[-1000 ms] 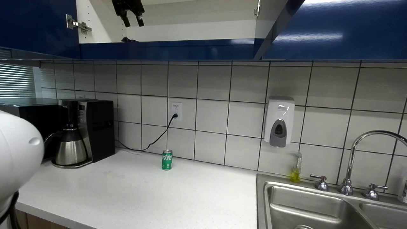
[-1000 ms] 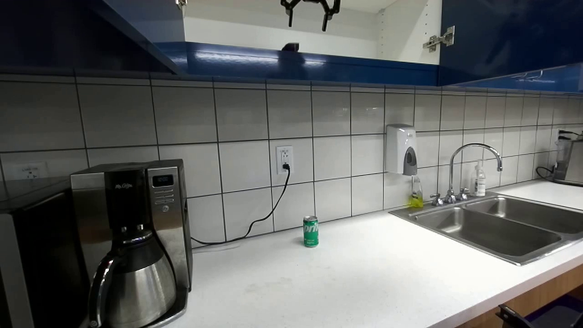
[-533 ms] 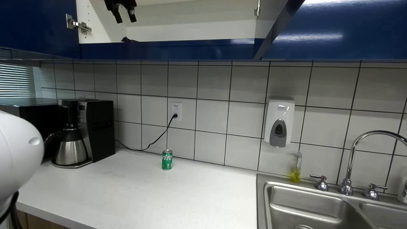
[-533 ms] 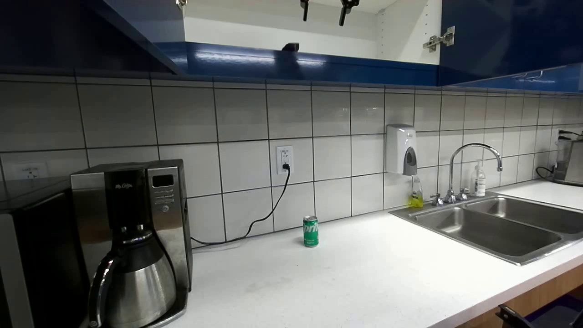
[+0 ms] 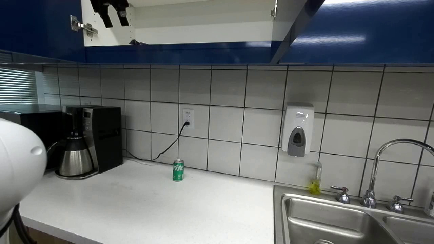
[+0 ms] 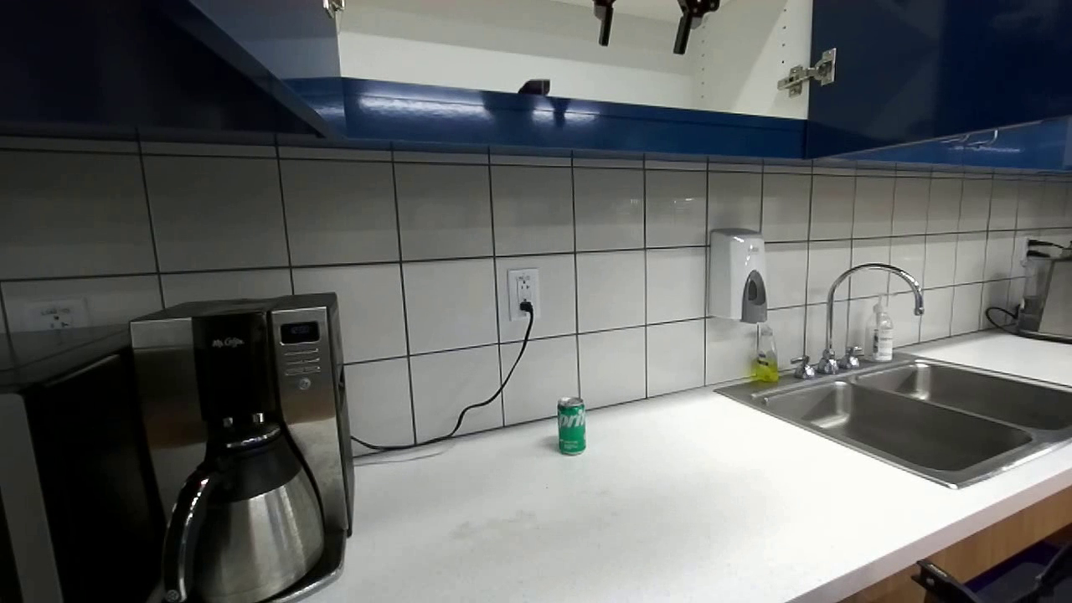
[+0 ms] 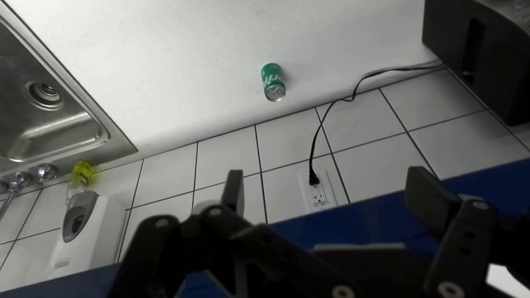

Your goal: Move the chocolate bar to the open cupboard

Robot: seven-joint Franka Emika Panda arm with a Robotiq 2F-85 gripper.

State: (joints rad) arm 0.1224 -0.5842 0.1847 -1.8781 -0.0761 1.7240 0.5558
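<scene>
While a can (image 6: 572, 427) stands below the cupboard (image 6: 435, 50), your gripper (image 6: 642, 46), fingers (image 7: 234, 191) spread wide and empty, has shifted farther from the bar (image 6: 533, 87).

I see white rounded arm shell (image 5: 20, 166), round dimple (image 5: 36, 150), black cables (image 5: 20, 227); black blocky fingers (image 7: 430, 203), silvery round screws (image 7: 451, 289).

Beyond the matt jaws, glossy cupboard trim (image 6: 628, 126); well below them, a smooth table (image 6: 670, 502) and metal sink (image 6: 904, 427) (satin-looking).
</scene>
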